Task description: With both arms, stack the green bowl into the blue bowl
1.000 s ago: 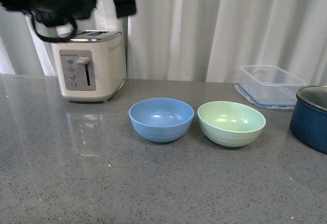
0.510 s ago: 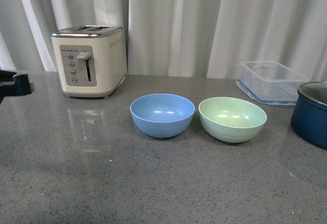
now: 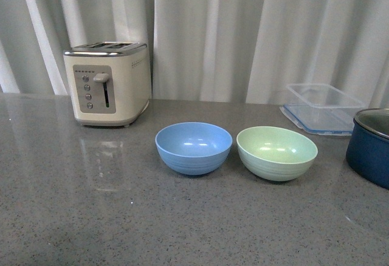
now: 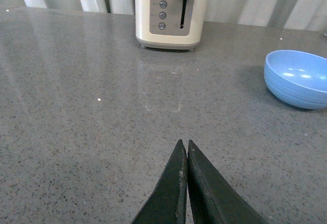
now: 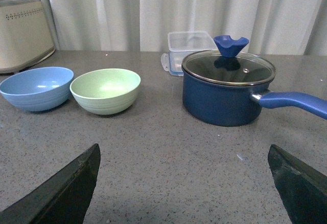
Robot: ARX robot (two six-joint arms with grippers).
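Over the near counter, left gripper: hanging low with both thin black fingers pressing together along their length, clasping nothing, pointing toward the toaster.
right gripper: spreading wide apart, one dark finger showing at each side of its wrist view, gripping nothing, facing the green bowl, the blue bowl and the pot.
counter: lying grey and speckled, faintly mirroring the toaster.
blue bowl: sitting upright mid-counter, opening upward, resting on the robot's left of the green bowl.
green bowl: sitting upright just beside the blue bowl, a slim gap parting the two rims, not yet nesting inside it.
pot: standing dark navy at the right edge, wearing a glass lid with a blue knob, handle pointing away from the bowls.
container: lying clear and open behind the green bowl and the pot.
toaster: standing cream-coloured at the far left, buttons and lever facing forward.
curtain: hanging in pale folds behind everything.
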